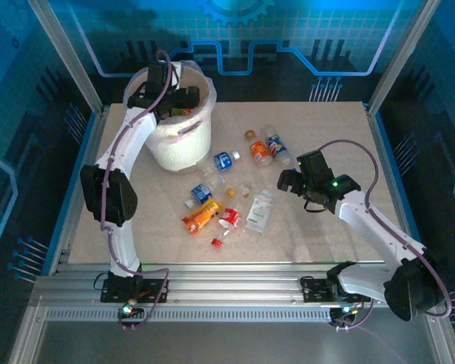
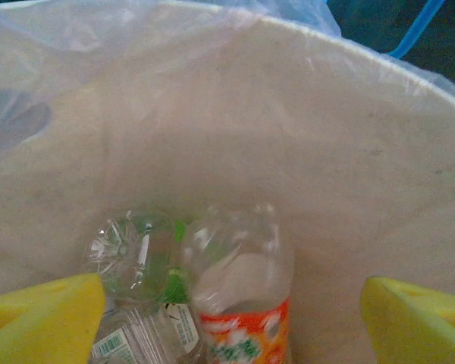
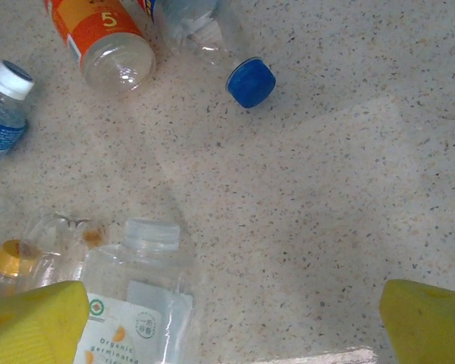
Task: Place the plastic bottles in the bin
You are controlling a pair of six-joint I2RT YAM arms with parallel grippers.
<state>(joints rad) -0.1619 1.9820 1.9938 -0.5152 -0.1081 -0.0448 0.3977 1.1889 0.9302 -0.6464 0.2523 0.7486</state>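
Left gripper (image 1: 165, 92) hangs over the bin (image 1: 183, 148) mouth, jaws wide and empty. An orange-labelled bottle (image 2: 246, 303) lies inside by the liner wall. Right gripper (image 1: 287, 182), jaws wide, hovers above the table (image 1: 326, 129). Plastic bottles (image 1: 203, 216) cluster to its left; bare surface runs to the right edge.

Place: a robot lab test cell, walled in as a booth.
Enclosure: slanting metal posts (image 1: 64, 53) stand at the far corners of the tabletop (image 1: 326, 136), with dark blue side panels (image 1: 38, 129) beside them.
Backdrop: a blue wall behind, printed with a gear (image 1: 235, 9) and bright circuit lines (image 1: 235, 49).
Surface: a pale speckled slab, plain like a workbench.
Mounting: ribbed aluminium rails (image 1: 235, 284) run along the near edge, and the left arm (image 1: 117, 182) and right arm (image 1: 371, 220) are bolted to them.
Wiring: exposed purple cables loop along both arms, and a small green light (image 1: 127, 311) glows at the left base.
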